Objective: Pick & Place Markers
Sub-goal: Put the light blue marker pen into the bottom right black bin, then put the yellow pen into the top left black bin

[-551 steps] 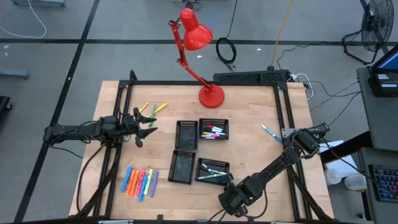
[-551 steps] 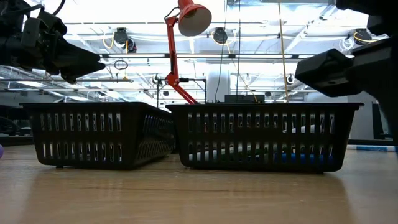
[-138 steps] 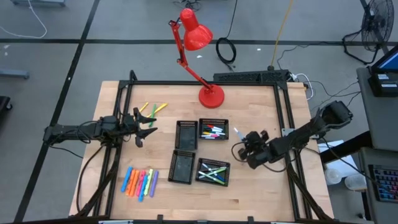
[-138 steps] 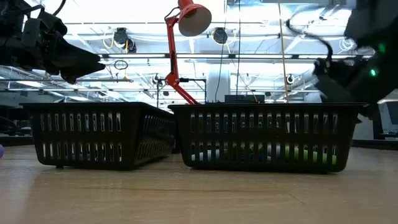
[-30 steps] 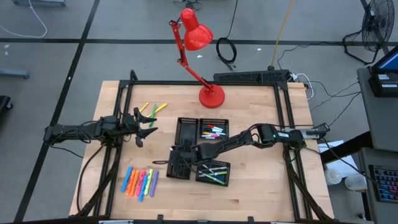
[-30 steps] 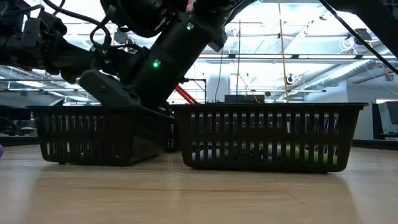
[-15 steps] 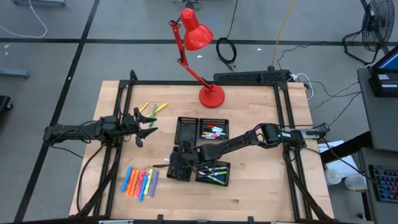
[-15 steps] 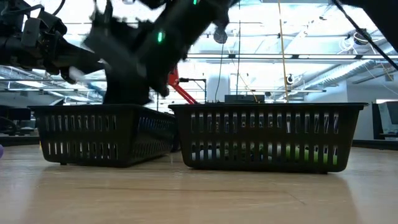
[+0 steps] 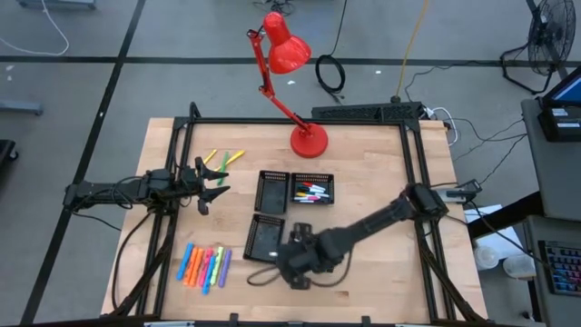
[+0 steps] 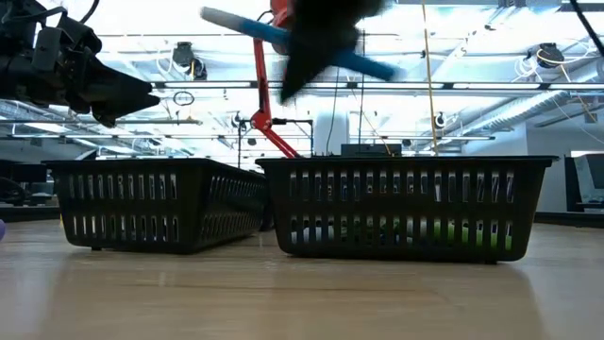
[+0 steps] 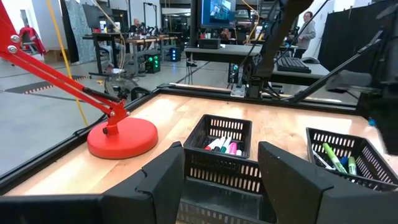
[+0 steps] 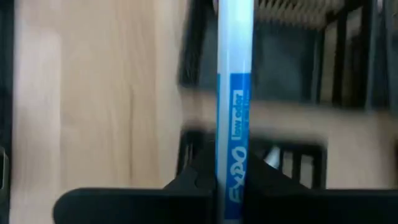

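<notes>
High view: pale wood table (image 9: pixel 372 177), grey floor around — right jaws clamp a blue marker (image 12: pixel 234 93), left apart.

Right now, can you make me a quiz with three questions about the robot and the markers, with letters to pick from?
1. Where is the right gripper?
A. by the red lamp
B. at the near trays
C. off the table

2. What colour is the print on the marker it holds?
A. blue
B. red
C. green

3. What is the left gripper doing?
A. holding a marker
B. inside a tray
C. open, holding nothing

Answers: 1 B, the high view shows it beside the near trays. 2 A, the right wrist view shows blue print. 3 C, its fingers are spread with nothing between them.
</notes>
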Tool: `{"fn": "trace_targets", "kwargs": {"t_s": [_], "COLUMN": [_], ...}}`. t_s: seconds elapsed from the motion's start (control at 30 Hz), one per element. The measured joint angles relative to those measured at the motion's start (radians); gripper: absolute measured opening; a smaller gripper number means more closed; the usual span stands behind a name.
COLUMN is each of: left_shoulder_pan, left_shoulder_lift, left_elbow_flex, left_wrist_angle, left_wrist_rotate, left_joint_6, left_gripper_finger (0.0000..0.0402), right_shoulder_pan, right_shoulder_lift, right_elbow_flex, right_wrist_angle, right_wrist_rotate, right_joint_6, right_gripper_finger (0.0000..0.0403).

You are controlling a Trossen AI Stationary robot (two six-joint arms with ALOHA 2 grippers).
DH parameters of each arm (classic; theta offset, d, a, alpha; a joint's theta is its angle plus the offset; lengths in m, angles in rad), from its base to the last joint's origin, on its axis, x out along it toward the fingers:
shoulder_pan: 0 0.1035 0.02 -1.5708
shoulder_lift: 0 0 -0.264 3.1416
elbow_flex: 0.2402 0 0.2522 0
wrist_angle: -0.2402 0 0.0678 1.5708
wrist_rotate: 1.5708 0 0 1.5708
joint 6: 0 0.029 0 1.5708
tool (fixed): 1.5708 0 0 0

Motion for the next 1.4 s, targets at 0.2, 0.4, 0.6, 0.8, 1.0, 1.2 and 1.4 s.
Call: {"fn": "trace_targets", "kwargs": {"t_s": [0.2,0.4,0.6,0.8,1.0,1.2,1.4], "left_shoulder_pan": [0.000,0.000,0.000,0.000,0.000,0.000,0.000], "left_shoulder_lift": [0.000,0.000,0.000,0.000,0.000,0.000,0.000], "left_elbow_flex": [0.000,0.000,0.000,0.000,0.000,0.000,0.000], "left_wrist_angle": [0.000,0.000,0.000,0.000,0.000,0.000,0.000], "left_wrist_rotate": [0.000,0.000,0.000,0.000,0.000,0.001,0.001], "left_joint_6": [0.000,0.000,0.000,0.000,0.000,0.000,0.000], "left_gripper_finger": [0.0209,0.0209,0.0209,0.0209,0.0209,0.0209,0.0209], "right_shoulder_pan": [0.055,0.048,0.033,0.026,0.034,0.033,0.074], "right_shoulder_lift": [-0.024,-0.037,-0.038,-0.074,-0.227,-0.451,-0.659], "right_elbow_flex": [-0.086,-0.167,-0.179,-0.181,-0.181,-0.181,-0.264], "right_wrist_angle": [-0.054,-0.050,-0.047,-0.058,-0.083,-0.220,-0.178], "right_wrist_rotate": [-0.001,-0.019,-0.056,-0.093,-0.139,-0.102,-0.010], "right_joint_6": [0.109,0.198,0.214,0.189,0.181,0.072,0.130], "right_gripper_finger": [0.0014,0.0040,0.0068,0.0076,0.0077,0.0077,0.0077]}}
